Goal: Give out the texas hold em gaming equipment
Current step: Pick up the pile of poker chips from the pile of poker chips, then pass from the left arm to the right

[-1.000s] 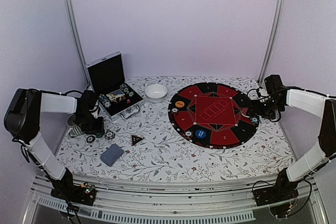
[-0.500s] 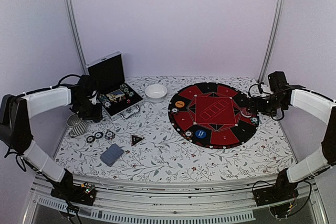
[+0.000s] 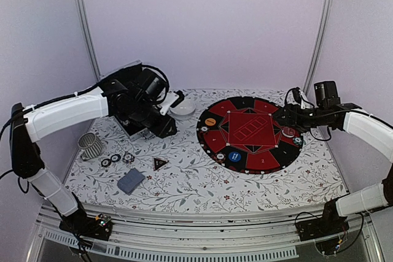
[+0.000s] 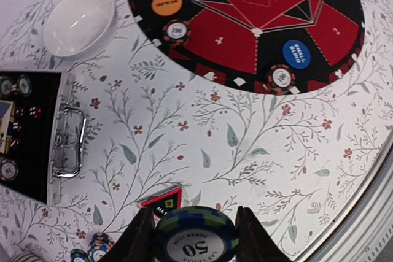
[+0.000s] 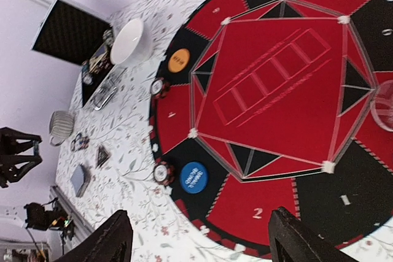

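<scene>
Over the table's far-left part, a chip sits in the left gripper.
The left gripper point(image 4: 195, 230) pinches a blue-green poker chip point(image 4: 195, 246) by its edge, above the floral cloth near the black case point(image 4: 24, 133). The right gripper point(image 5: 206, 243) hangs over the round mat's point(image 3: 249, 133) right edge, fingers spread and empty. On the mat's left rim, one chip point(image 4: 176, 30) lies beside the orange disc point(image 4: 166, 4).

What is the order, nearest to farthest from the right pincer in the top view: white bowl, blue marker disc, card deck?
From the right pincer:
1. blue marker disc, on the round mat.
2. white bowl, at the back, left of the mat.
3. card deck, far left, at the front.
</scene>
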`<move>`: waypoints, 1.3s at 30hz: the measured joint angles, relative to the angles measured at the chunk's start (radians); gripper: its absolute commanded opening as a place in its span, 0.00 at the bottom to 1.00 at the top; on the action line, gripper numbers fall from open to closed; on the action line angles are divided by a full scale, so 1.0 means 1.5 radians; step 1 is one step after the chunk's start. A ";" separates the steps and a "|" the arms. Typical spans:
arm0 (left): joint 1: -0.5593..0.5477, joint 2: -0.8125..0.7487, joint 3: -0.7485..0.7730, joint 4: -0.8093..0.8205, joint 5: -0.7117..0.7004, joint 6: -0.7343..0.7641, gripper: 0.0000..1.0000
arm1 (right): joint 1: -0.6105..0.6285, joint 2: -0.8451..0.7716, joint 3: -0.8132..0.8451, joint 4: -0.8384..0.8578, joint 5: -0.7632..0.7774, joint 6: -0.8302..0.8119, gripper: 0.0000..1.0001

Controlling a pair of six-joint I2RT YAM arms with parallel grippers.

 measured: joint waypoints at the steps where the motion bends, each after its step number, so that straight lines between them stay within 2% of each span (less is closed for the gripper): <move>1: -0.017 0.009 0.011 -0.004 0.004 0.010 0.00 | 0.023 0.000 -0.007 0.013 -0.015 0.016 0.76; 9: -0.121 0.064 0.062 -0.021 0.029 0.065 0.00 | 0.237 0.071 -0.012 0.146 -0.080 0.132 0.65; 15: -0.164 0.078 0.066 -0.022 0.034 0.095 0.00 | 0.361 0.222 0.033 0.288 -0.160 0.227 0.63; 19: -0.168 0.078 0.068 -0.022 0.041 0.107 0.00 | 0.398 0.290 0.057 0.364 -0.200 0.271 0.62; 27: -0.168 0.078 0.068 -0.023 0.031 0.113 0.00 | 0.416 0.348 0.078 0.491 -0.270 0.345 0.57; 31: -0.168 0.078 0.073 -0.030 0.024 0.114 0.00 | 0.435 0.382 0.098 0.519 -0.286 0.365 0.45; 39: -0.168 0.078 0.073 -0.033 0.018 0.119 0.00 | 0.439 0.393 0.108 0.529 -0.294 0.373 0.09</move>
